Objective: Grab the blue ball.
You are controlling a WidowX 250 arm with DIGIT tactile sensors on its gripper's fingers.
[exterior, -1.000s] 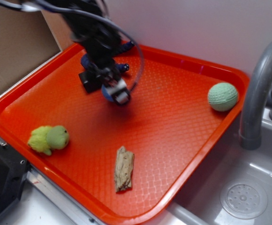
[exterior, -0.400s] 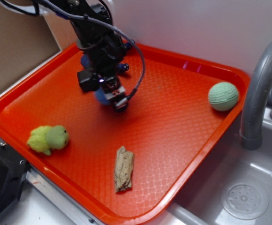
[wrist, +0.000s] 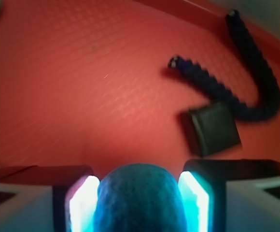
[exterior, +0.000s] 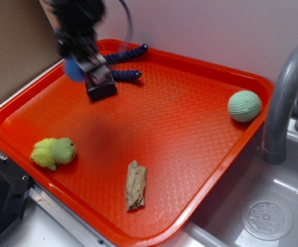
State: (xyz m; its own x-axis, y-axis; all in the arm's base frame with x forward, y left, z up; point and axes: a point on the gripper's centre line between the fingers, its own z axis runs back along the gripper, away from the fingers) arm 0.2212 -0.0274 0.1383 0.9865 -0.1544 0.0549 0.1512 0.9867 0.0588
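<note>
The blue ball [exterior: 72,70] is clamped between my gripper's [exterior: 83,68] two fingers, lifted above the back left part of the orange tray [exterior: 190,128]. In the wrist view the ball [wrist: 140,198] fills the gap between the lit pads [wrist: 83,205], touching both. The gripper is blurred in the exterior view.
A dark navy rope [exterior: 124,54] and a small black block [exterior: 101,89] lie under and beside the gripper; both show in the wrist view, rope [wrist: 248,84] and block [wrist: 212,129]. A pale green ball [exterior: 244,106], a green plush toy [exterior: 54,152] and a wood piece [exterior: 136,185] lie on the tray. A grey faucet [exterior: 285,98] and sink stand at the right.
The gripper has risen and moved back and left, carrying the blue ball up off the tray. The black block and rope are now uncovered.
</note>
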